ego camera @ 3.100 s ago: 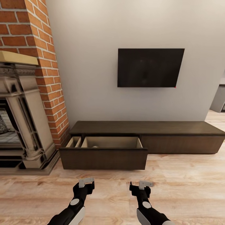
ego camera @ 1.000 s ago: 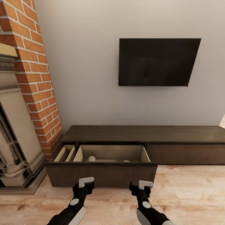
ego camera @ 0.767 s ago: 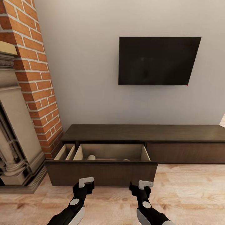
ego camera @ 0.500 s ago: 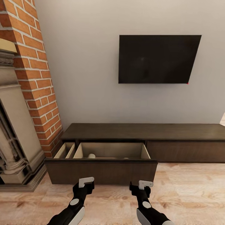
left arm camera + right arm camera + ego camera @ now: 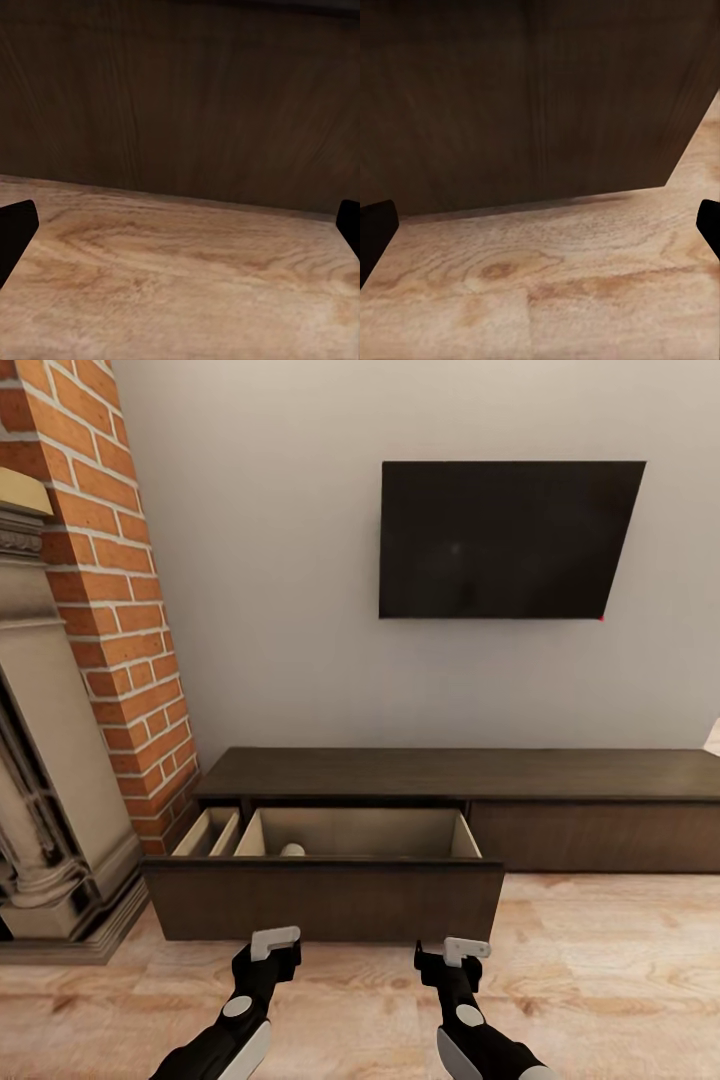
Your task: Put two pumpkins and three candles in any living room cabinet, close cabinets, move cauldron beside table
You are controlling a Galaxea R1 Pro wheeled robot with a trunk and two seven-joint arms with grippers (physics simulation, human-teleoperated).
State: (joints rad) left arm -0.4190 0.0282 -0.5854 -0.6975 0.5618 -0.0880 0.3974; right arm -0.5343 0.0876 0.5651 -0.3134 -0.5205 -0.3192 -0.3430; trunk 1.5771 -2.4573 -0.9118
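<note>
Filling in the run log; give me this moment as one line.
cabinet drawer: open, pale item inside | left gripper: open, empty | right gripper: open, empty | both facing drawer front

A living room: wall TV (image 5: 510, 540) above a low cabinet (image 5: 470, 772), brick fireplace (image 5: 70, 690) alongside, wood floor (image 5: 610, 960).

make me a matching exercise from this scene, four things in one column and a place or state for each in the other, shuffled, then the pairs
Things:
1. drawer
2. TV
3. fireplace
4. left gripper

Places or states:
A. mounted on the wall above the cabinet
B. pulled out, a pale round thing inside
C. open, empty, over the floor in front of the drawer
D. left of the cabinet, against the brick

Pairs: 1-B, 2-A, 3-D, 4-C
</note>
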